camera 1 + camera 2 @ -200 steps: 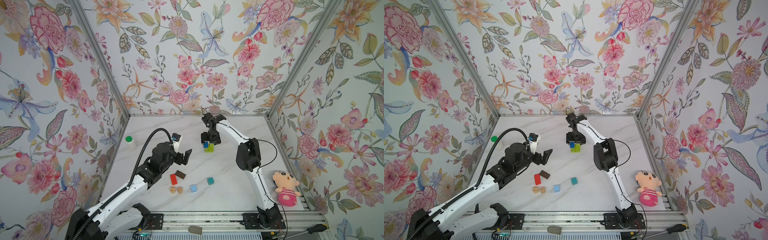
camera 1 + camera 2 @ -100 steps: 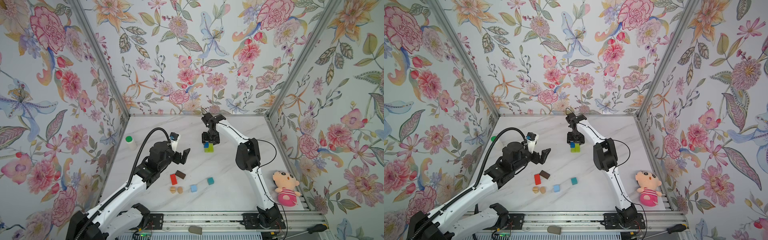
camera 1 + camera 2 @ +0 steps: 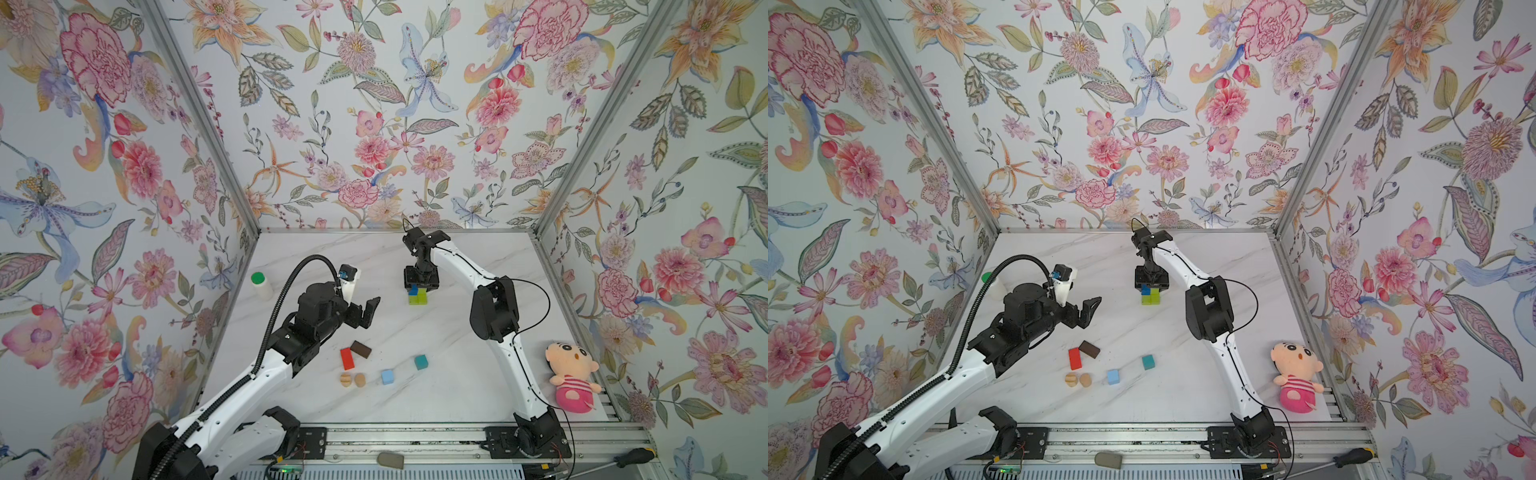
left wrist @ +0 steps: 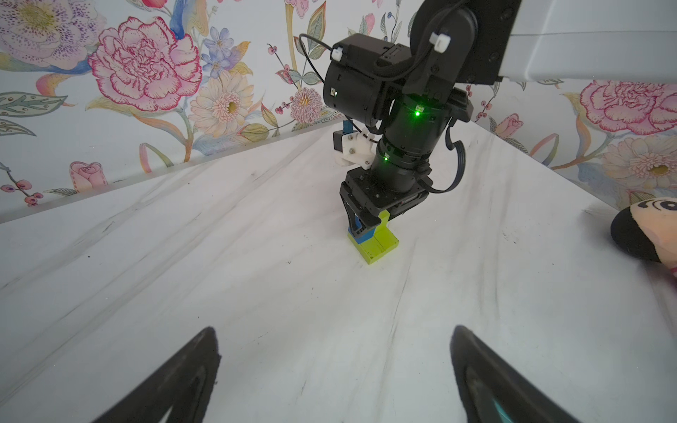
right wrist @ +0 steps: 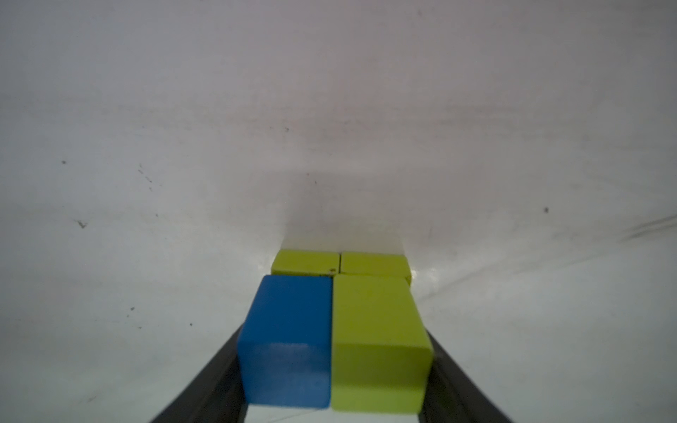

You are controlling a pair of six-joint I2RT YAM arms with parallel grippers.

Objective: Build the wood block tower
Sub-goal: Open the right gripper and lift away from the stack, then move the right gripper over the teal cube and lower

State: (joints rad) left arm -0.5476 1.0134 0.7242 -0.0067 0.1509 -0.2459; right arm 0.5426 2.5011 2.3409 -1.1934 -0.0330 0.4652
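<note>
The wood block tower (image 3: 417, 296), lime-green blocks with a blue one on top, stands near the middle of the worktop (image 3: 457, 374), the right arm (image 3: 457, 266) reaching straight down, jaws pinching its top layer, the left arm (image 3: 266, 370) hovering, jaws wide open, both placed much as a second ago.

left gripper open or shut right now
Open: in the left wrist view the left gripper shows both fingers spread wide, nothing between them.

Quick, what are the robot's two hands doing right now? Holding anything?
Left hand: open, holding nothing.
Right hand: closed around the blue cube and lime-green cube sitting side by side.
</note>
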